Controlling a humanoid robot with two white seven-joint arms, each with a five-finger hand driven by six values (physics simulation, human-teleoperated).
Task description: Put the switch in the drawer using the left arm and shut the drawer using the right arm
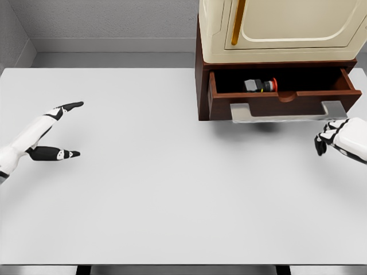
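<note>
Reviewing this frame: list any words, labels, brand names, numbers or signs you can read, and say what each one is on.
None can be read.
The cream cabinet and its gold handle carry no lettering.
The brown drawer and its metal pull are plain.
The switch lying inside the drawer is too small to show any marking.
The table, left hand and right hand bear no text.

Table (172, 195): you have bare surface from center out to 6 and 9 o'clock.
Obstacle: the cabinet (202, 86) stands at 1 o'clock.
Drawer (281, 94): its front juts out toward you.
</note>
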